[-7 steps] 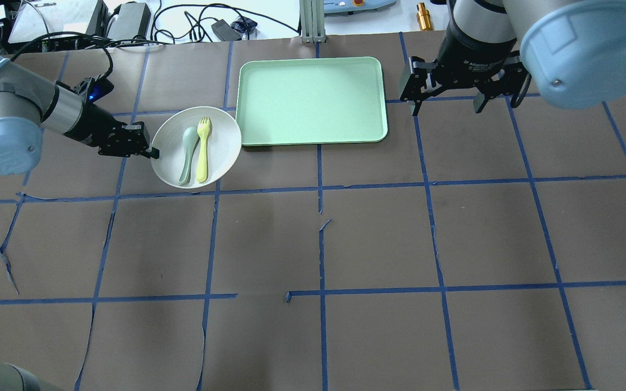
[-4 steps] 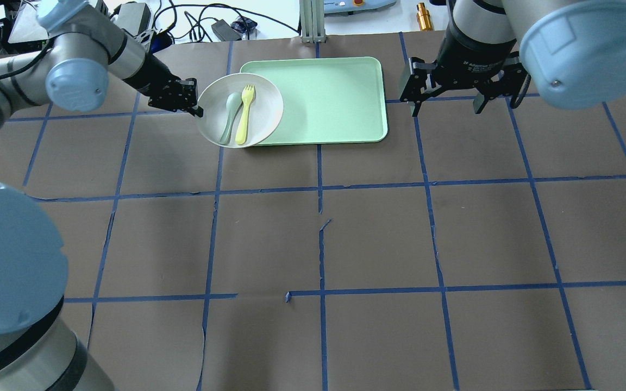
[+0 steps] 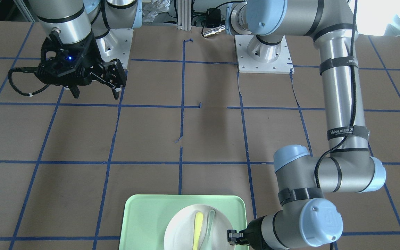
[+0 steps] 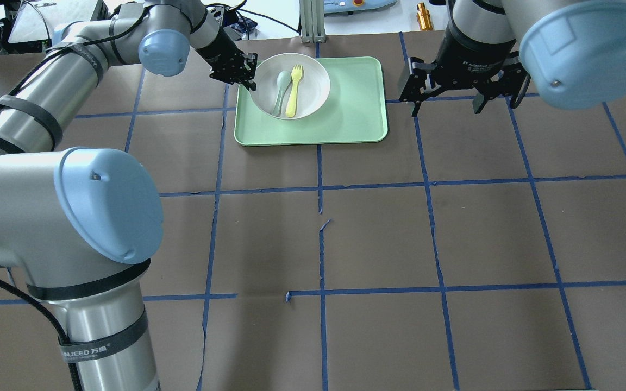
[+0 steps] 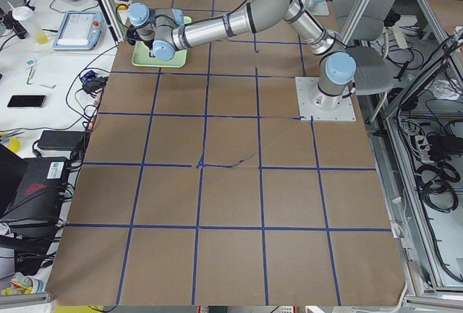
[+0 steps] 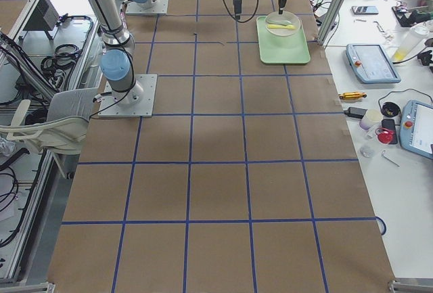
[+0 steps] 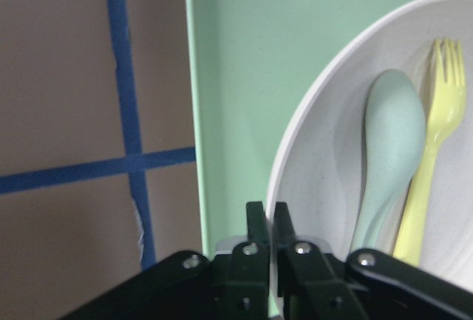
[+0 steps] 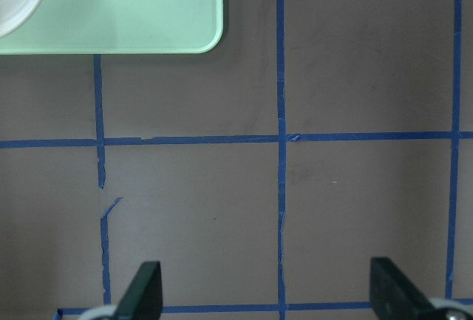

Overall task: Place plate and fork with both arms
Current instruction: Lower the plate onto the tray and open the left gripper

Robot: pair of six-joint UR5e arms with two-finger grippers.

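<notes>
You saw the left tool (image 4: 250, 82) clamped on the left rim of the plate (image 4: 313, 81), over the far part of the green tray (image 4: 356, 114). The fork (image 4: 293, 93) lay in the plate beside a spoon (image 4: 279, 93). The right tool (image 4: 446, 108) hung with its fingers apart above the tabletop (image 4: 400, 244), right of the tray.

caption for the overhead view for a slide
Left tool holds the plate with fork and spoon over the green tray; right tool hangs open.
</notes>
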